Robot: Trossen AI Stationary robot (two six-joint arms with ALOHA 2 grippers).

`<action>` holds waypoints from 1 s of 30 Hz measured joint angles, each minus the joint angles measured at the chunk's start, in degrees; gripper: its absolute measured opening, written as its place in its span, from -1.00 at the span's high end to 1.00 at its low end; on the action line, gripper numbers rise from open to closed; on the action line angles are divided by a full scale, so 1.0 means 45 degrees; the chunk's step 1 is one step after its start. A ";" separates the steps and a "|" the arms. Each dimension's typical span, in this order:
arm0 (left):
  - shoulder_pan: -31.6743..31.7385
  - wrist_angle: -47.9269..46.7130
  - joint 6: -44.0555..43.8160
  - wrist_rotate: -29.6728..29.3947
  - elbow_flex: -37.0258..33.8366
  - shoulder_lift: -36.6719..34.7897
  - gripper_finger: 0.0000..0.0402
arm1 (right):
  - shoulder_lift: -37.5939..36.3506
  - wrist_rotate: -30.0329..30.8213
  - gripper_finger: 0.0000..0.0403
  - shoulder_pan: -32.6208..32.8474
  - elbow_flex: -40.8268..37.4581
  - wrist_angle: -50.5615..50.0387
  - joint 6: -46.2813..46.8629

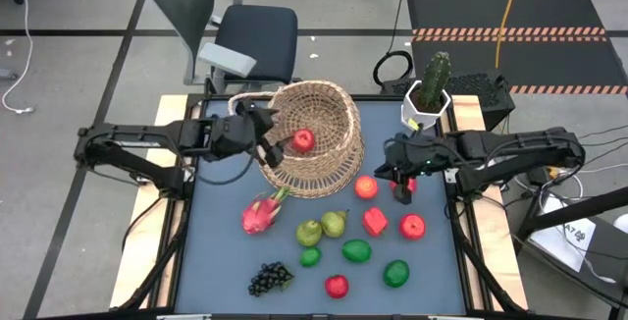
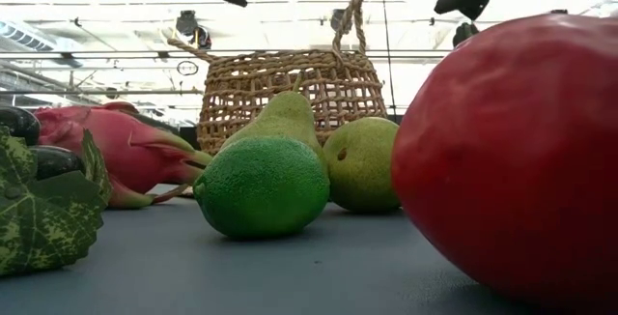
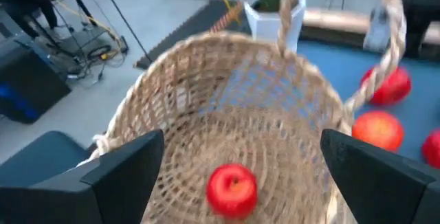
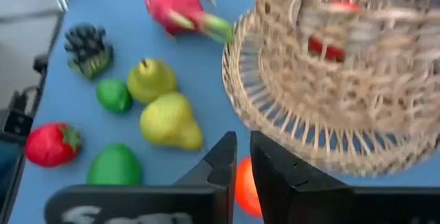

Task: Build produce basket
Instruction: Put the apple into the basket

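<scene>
Over the far half of the bench (image 1: 221, 251), seen from above, the basket (image 1: 329, 168) stands upright with its mouth open upward, one red apple (image 1: 303, 140) inside. The left gripper (image 1: 267, 133) hovers at that mouth, fingers spread wide. The right gripper (image 1: 402, 185) sits just right of the basket, over a small red fruit, its fingers nearly together with only a thin gap. A white pot with a cactus (image 1: 430, 92) stands at the far right edge. Loose produce fills the middle and near right: a dragon fruit (image 1: 261, 212), two pears (image 1: 322, 228), limes, red fruits, and a grape bunch (image 1: 270, 278) near the front edge. Bare surface stays open along the left side.

At bench level, a lime (image 2: 263, 186) and a large red fruit (image 2: 512, 156) crowd the near edge, the pears and basket (image 2: 290, 88) behind.

Past the left wrist, the wide-set fingers (image 3: 113, 176) frame the basket (image 3: 185, 107) rim and the apple (image 3: 232, 189) within.

Past the right wrist, the two fingers (image 4: 218, 162) stand close with a narrow slit between, an orange-red fruit (image 4: 246, 186) just below them, the basket (image 4: 330, 114) rim right beside.
</scene>
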 joint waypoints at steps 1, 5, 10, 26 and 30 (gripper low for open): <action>-0.0024 0.0278 -0.0120 -0.0008 -0.0465 -0.0310 -0.94 | 0.0292 0.0005 0.77 0.0057 0.0349 -0.0429 0.0133; -0.0248 0.1375 -0.0049 0.0024 -0.1856 -0.1343 -0.94 | 0.1382 0.0016 0.68 0.0300 0.1558 -0.2178 0.0763; -0.0755 0.1911 0.0199 -0.0012 -0.2686 -0.2472 -0.94 | 0.2422 0.0019 0.58 0.0476 0.2956 -0.3895 0.1103; -0.1909 0.2455 0.0665 0.0024 -0.3215 -0.3150 -0.94 | 0.4603 0.0384 0.42 0.0412 0.7694 -0.9697 0.0346; -0.1914 0.2478 0.0664 0.0019 -0.3215 -0.3174 -0.94 | 0.5185 0.0755 0.42 0.0129 0.8950 -1.0956 -0.0153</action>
